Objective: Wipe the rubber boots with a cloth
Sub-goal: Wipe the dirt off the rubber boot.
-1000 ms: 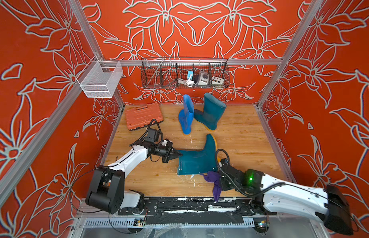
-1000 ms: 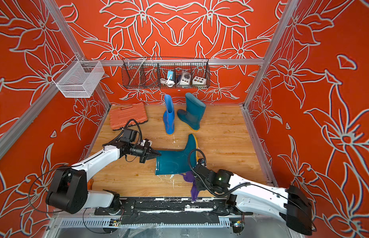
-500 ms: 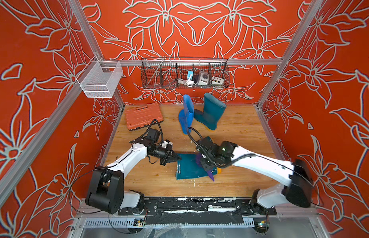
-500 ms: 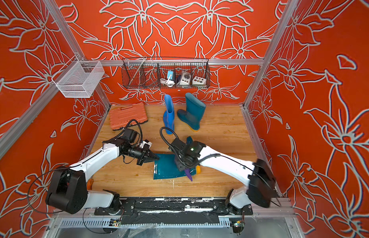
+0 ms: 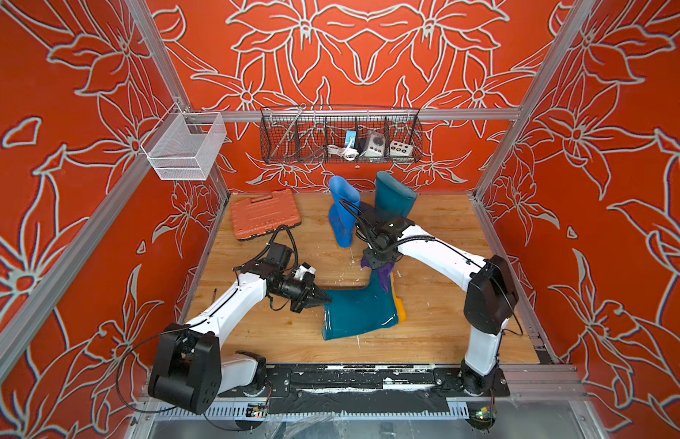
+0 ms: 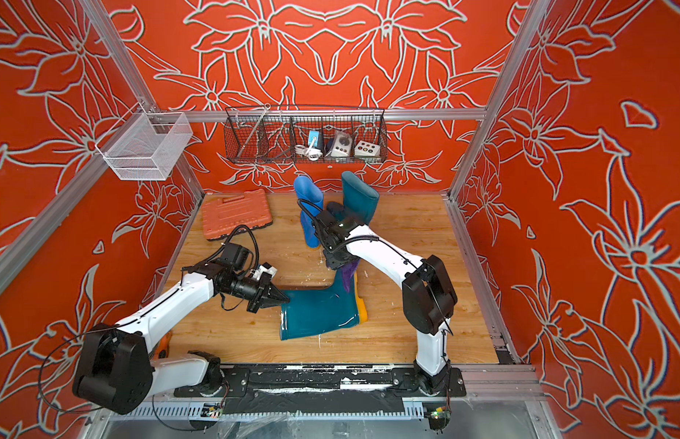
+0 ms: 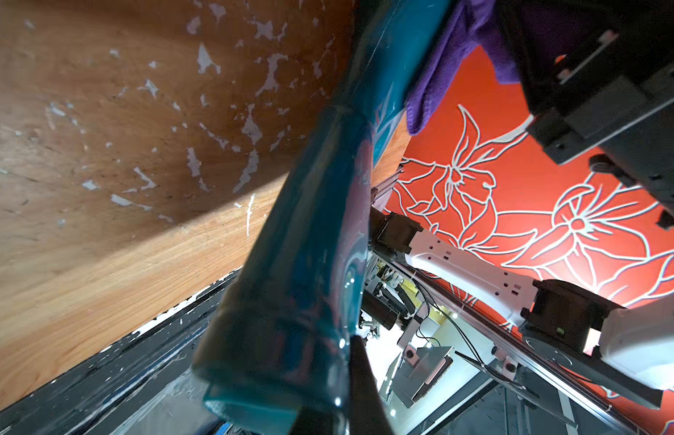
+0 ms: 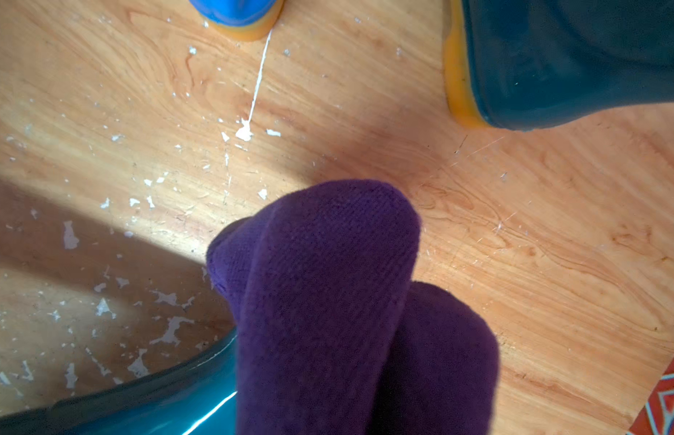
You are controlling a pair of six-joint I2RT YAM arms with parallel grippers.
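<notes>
Hanging purple cloth — touching the toppled teal boot.

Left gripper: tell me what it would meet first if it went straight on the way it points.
The lying teal boot: the left gripper, shut, points straight into its open cuff, with the tips at the rim and apparently pinching it. Any push onward goes into that boot.

The left arm and right arm wear smooth white shells between bulky matte-black joint housings. Thin black cables loop loosely along both, and the left gripper is a black pointed wedge.
</notes>
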